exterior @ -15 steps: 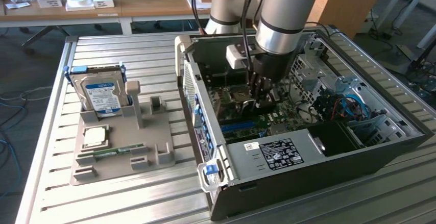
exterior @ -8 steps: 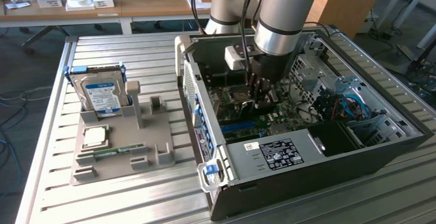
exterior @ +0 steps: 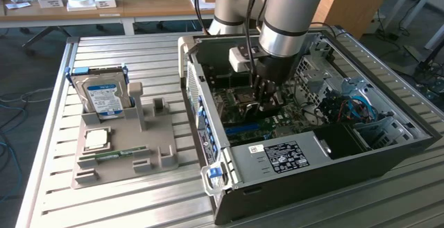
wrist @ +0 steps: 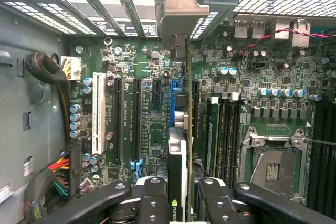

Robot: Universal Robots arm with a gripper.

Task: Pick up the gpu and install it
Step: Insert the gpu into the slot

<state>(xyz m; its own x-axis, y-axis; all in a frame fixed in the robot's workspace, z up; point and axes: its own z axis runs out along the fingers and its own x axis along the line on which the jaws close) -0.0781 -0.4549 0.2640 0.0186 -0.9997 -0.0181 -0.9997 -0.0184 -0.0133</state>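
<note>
Gripper (wrist: 181,203) is clamped narrow on the gpu (wrist: 177,150), one finger on each face. The card is held edge-on inside the case (exterior: 361,171), low over the motherboard (wrist: 152,72) and in line with the blue slot (wrist: 173,95). Whether its edge has entered the slot cannot be told. The bracket (wrist: 178,9) sits up against the rear slot covers. Risks, in my judgement: a slight tilt in the grip would put the edge beside the slot and load the board. The bracket could also catch on the rear frame and cock the card, and nearby capacitors could be struck. In the exterior view, the case also holds the power supply (exterior: 281,158) at six o'clock from the gripper (exterior: 267,101) and blue cables (exterior: 354,108) at three o'clock. At nine o'clock from the case, the tray (exterior: 118,171) holds an upright hard drive (exterior: 103,97), a CPU (exterior: 95,138) and a RAM stick (exterior: 114,155).
</note>
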